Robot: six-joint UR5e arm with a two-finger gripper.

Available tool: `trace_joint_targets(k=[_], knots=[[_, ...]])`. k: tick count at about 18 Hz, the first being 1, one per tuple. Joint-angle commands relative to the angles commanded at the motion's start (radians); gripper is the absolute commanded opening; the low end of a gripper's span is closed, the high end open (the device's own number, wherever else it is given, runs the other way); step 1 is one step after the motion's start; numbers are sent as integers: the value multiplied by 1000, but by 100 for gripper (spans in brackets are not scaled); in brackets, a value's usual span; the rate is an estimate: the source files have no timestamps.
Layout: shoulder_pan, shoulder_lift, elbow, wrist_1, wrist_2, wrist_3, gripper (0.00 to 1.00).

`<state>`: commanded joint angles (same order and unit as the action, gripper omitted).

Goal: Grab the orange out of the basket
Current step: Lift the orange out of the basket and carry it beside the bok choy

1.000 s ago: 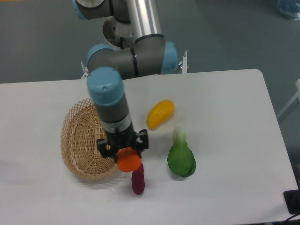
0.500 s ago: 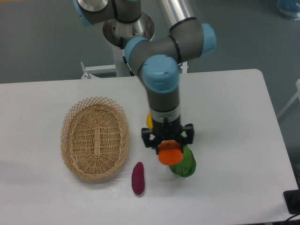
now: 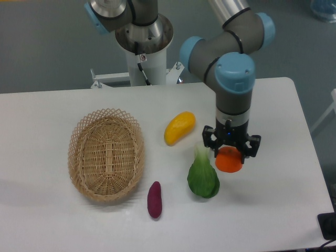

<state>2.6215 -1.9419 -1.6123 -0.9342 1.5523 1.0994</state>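
The white table (image 3: 273,220) carries everything. The arm (image 3: 231,79) reaches down over its right half, tilted slightly off straight down. The basket (image 3: 106,155), oval and woven, sits on the left of the table with nothing inside it. A green leafy vegetable (image 3: 203,176) lies near the middle, with an elongated yellow fruit (image 3: 179,127) just above and left of it, and a small purple vegetable (image 3: 154,199) beside the basket's lower right rim. The gripper (image 3: 230,152) has its jaws pinching the orange (image 3: 229,160), which sits at the jaws' tips just right of the green vegetable, well apart from the basket.
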Motion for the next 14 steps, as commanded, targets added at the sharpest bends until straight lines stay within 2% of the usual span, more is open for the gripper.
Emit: trace_joint_targets(k=[6,14], knots=[[42,-11,37,-66,2,126,60],[43,-17,43,-66,17,126,60]])
